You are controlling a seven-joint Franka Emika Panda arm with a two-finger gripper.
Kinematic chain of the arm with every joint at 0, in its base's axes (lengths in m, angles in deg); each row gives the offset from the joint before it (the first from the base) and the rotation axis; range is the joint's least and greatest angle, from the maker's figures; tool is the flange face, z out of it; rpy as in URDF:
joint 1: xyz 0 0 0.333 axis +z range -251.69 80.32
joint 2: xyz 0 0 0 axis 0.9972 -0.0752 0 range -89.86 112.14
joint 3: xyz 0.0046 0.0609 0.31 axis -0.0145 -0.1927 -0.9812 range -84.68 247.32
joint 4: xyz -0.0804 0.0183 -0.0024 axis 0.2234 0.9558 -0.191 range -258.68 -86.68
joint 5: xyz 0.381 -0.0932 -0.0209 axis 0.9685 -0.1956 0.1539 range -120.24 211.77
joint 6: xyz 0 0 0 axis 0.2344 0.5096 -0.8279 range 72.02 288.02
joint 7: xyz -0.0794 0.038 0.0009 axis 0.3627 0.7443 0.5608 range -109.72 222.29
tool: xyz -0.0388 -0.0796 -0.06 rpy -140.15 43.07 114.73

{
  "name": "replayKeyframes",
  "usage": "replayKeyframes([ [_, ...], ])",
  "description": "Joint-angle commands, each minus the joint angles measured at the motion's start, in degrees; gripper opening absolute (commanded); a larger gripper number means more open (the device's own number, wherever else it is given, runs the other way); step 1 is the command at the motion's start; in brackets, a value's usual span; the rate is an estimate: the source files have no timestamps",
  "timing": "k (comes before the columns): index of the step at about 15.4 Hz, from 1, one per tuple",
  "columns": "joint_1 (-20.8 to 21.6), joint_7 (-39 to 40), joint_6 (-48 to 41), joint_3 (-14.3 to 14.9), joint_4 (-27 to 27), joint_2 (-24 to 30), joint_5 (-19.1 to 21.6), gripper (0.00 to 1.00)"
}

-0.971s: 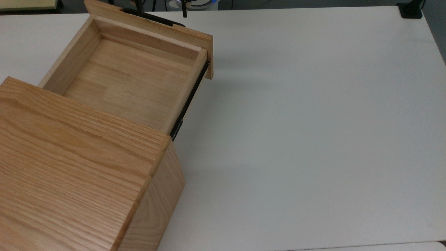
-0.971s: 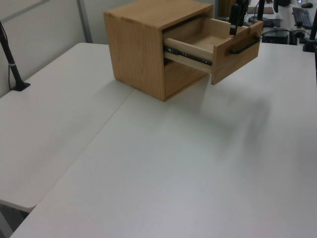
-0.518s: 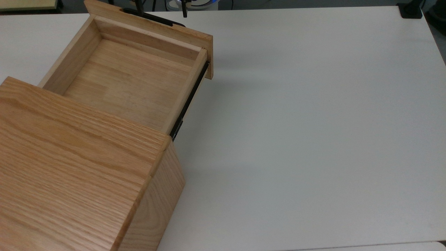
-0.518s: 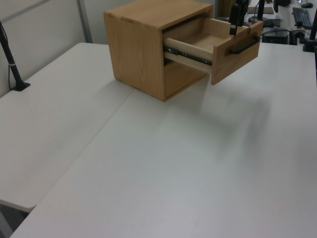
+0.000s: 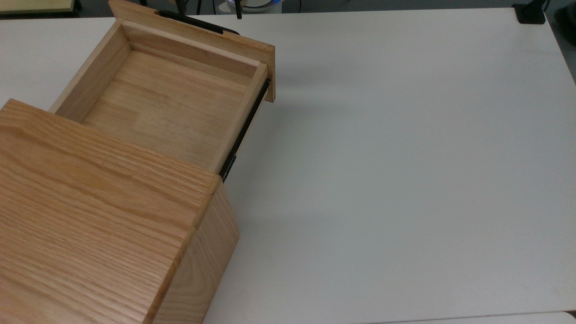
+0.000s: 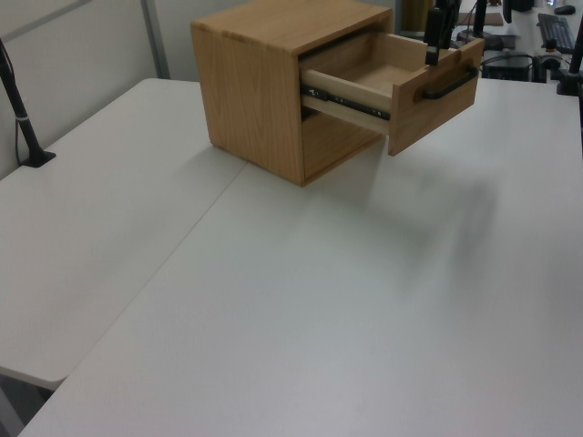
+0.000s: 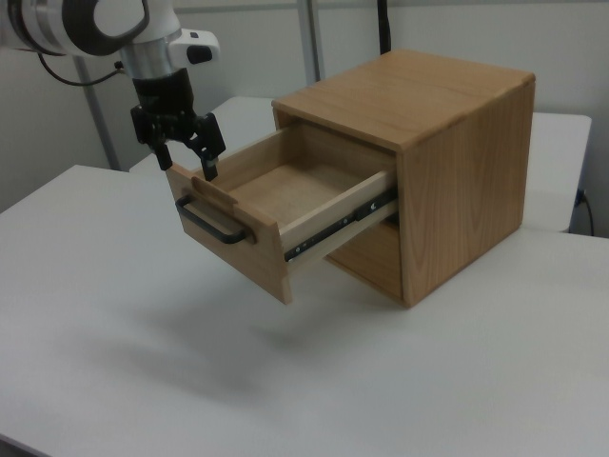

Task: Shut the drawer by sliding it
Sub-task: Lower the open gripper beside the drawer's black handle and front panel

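cabinet (image 5: 90,216) cut off at top view's left and bottom edges, handle (image 5: 193,21) partly hidden behind drawer (image 5: 166,99) front

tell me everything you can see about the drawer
The drawer is a light wooden box with a flat front panel, a thin black bar handle and black side rails. It is empty and stands pulled well out of the wooden cabinet, level above the white table. The open claw sits at the top edge of its front panel.
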Motion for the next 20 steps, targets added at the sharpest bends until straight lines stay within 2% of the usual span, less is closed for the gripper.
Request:
replayKeyframes([
  [1, -0.88, 4.22, -6.03, -0.45, 0.55, 2.38, -1.03, 1.0],
  [4, -0.96, 8.54, -11.38, -0.36, 0.03, 5.18, -3.49, 1.0],
  [8, -0.88, 7.77, -16.5, -0.45, -2.34, 7.13, -4.81, 1.0],
  [9, -0.96, 6.89, -16.68, -0.45, -2.61, 7.13, -4.82, 0.97],
  [10, -1.05, 5.92, -16.85, -0.53, -3.31, 7.21, -4.64, 0.89],
  [12, -1.23, 4.34, -16.16, -0.54, -5.94, 7.21, -4.38, 0.64],
  [15, -1.58, 0.57, -14.32, -0.54, -9.89, 7.21, -4.03, 0.12],
  [16, -1.67, -2.23, -12.48, -0.54, -11.21, 7.3, -3.59, 0.0],
  [20, -1.49, -10.77, -2.73, -0.54, -16.22, 7.48, -3.23, 0.0],
])
